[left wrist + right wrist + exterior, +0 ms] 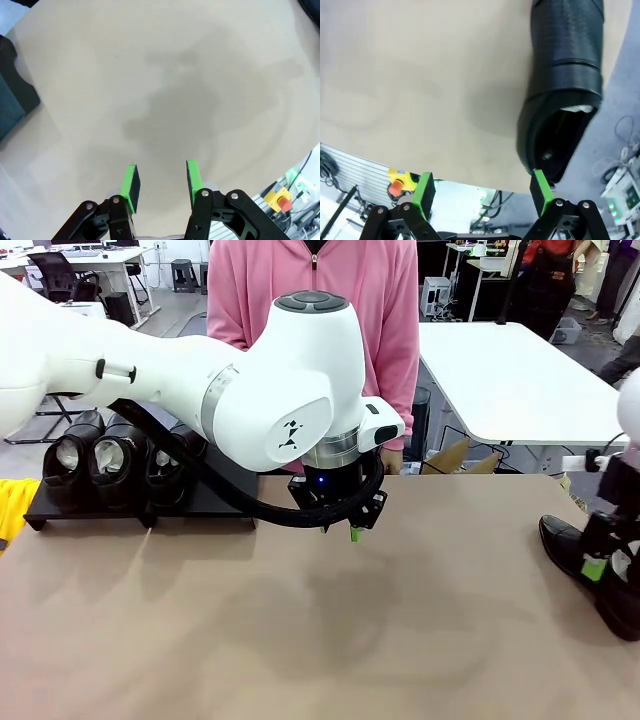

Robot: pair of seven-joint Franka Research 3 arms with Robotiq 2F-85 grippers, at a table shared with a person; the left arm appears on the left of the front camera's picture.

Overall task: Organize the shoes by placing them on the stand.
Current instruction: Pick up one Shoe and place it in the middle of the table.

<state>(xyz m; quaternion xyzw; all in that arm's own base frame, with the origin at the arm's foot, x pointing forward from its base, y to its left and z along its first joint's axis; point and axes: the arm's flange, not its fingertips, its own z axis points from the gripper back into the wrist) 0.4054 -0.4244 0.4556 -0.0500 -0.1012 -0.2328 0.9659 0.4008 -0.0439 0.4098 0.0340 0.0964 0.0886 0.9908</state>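
The left arm (200,380) hides part of the stand (200,502) and shoes (110,455).

Even overhead light, soft shadows on table (200,640); wrist views fisheye-warped.

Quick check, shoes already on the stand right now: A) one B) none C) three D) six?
C: in the front view three black shoes sit side by side on the stand at the table's far left, pale linings facing the camera; a fourth shoe lies on the table by the right gripper.
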